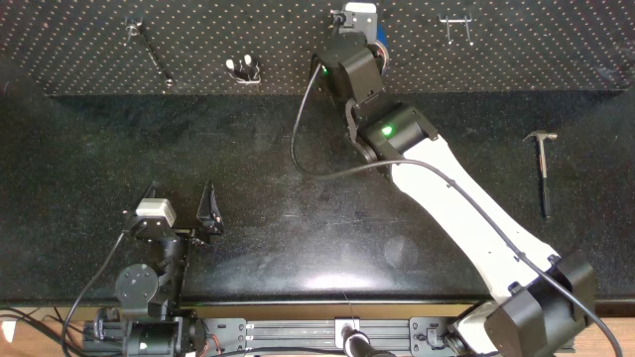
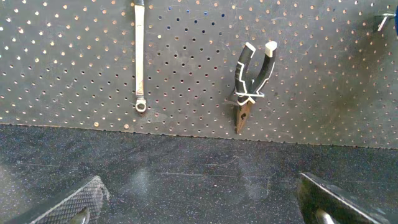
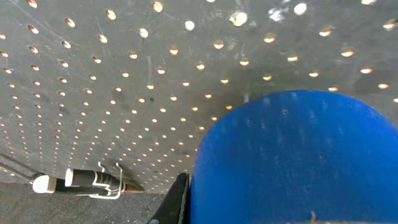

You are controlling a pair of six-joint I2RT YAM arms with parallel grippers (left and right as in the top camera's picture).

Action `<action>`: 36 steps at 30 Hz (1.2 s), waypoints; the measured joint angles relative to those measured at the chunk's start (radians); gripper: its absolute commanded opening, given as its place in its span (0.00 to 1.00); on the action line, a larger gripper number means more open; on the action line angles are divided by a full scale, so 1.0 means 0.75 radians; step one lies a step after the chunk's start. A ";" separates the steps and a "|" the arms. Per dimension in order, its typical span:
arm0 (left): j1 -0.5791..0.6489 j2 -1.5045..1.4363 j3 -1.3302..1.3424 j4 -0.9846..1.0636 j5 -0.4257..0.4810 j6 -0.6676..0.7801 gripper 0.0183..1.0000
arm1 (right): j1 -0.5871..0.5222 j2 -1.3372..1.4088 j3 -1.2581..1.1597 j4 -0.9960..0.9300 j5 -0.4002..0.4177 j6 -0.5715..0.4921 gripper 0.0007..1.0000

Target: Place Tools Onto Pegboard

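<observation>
Right gripper (image 1: 367, 45) was found clamped on a blue tool (image 3: 292, 155), held against the pegboard (image 1: 288, 40) at upper centre of the top view. Left gripper (image 2: 208, 202) was noted spread wide, lower left. A hammer (image 1: 543, 174) was recorded at right.

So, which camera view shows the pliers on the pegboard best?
The left wrist view: the pliers hang in full, handles up, nose down. The top view shows the pliers small, from above; the right wrist view catches the pliers sideways, near its edge.
</observation>
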 measured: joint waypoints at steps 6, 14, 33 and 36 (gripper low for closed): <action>0.000 0.000 0.000 0.000 0.000 -0.001 1.00 | -0.003 0.010 0.005 0.014 0.030 -0.003 0.07; 0.000 0.000 0.000 0.000 0.001 0.000 1.00 | -0.010 0.035 0.010 0.056 0.050 -0.011 0.07; 0.000 0.000 0.000 0.000 0.000 0.000 1.00 | -0.040 0.086 0.016 0.137 0.055 -0.036 0.07; 0.000 0.000 0.000 0.000 0.001 -0.001 1.00 | -0.047 0.105 0.020 0.137 0.055 -0.036 0.07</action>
